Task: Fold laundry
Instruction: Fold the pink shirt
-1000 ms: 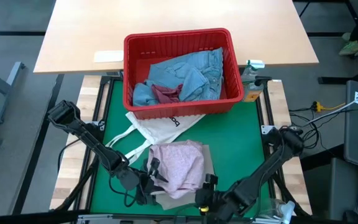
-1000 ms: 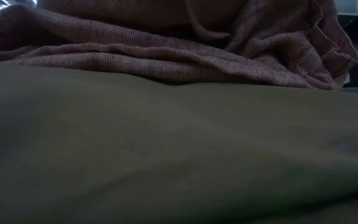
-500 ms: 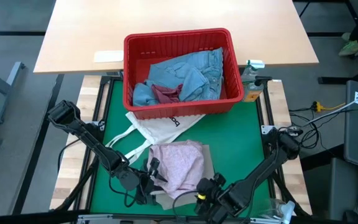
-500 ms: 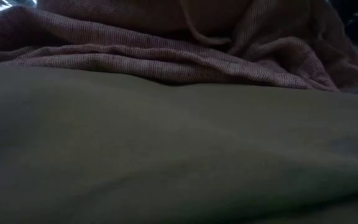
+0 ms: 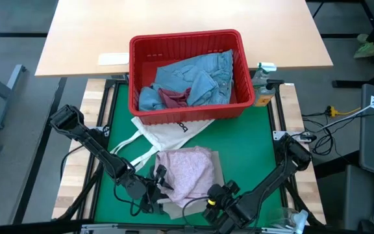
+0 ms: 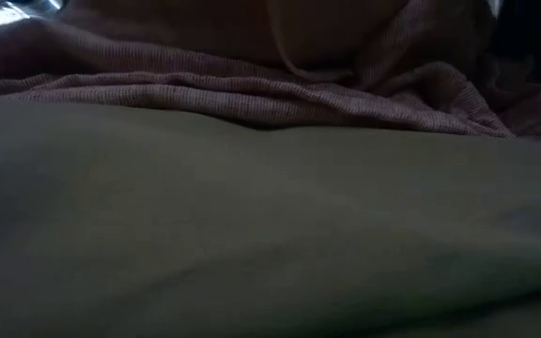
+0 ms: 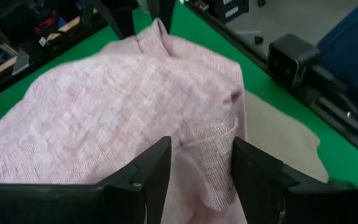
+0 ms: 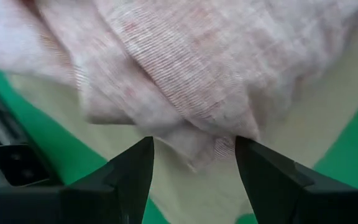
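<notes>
Comparing this moment with a second ago, we see the right gripper point(image 5: 214, 203) has come down and turned beside the mottled pink knit top point(image 5: 186, 170), and in the low view the pink cloth's right-hand fold has dropped into shadow as the arm closed in. Our right wrist view shows its jaws spread with a hem of the pink top just ahead of them, nothing pinched. The left gripper point(image 5: 154, 188) has not shifted — its jaws stand apart astride a fold of the same top, not closed on it as far as we can see. We judge both arms are now placed for a two-sided grasp to begin a fold. The pink top lies bunched on a flat beige garment point(image 5: 218, 170) at the mat's near middle, just beside the white tote bag with black lettering point(image 5: 167, 130). The red plastic basket point(image 5: 187, 45), holding light blue denim jeans point(image 5: 200, 78), blocks the far side — open mat remains mainly to the right of the pile.
</notes>
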